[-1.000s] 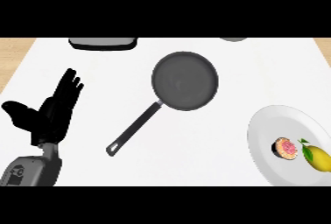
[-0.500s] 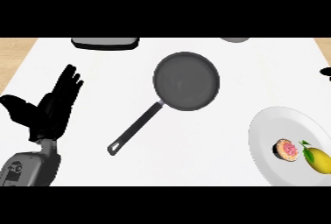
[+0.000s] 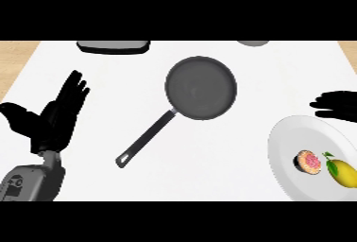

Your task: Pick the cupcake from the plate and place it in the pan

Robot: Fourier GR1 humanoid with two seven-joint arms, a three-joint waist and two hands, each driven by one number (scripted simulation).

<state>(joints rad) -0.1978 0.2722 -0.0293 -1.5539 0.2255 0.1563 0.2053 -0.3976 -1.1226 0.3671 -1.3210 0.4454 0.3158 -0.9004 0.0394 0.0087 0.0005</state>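
Observation:
A small cupcake (image 3: 308, 161) with pink frosting lies on the white plate (image 3: 289, 142) at the lower right, next to a yellow lemon (image 3: 341, 171). The dark grey pan (image 3: 200, 88) sits in the middle of the counter, its black handle (image 3: 143, 140) pointing down-left. My right hand (image 3: 337, 105) comes in from the right edge just above the plate, fingers stretched out and holding nothing, a short way from the cupcake. My left hand (image 3: 52, 118) rests open at the left, fingers up.
A dark tray-like object (image 3: 113, 46) sits at the counter's far edge on the left, and a grey round object (image 3: 253, 42) shows at the far edge on the right. Wooden surface borders the white counter at the far left.
My right hand has entered from the right edge and moved left, now hovering above the plate. The left hand, pan and plate have stayed put.

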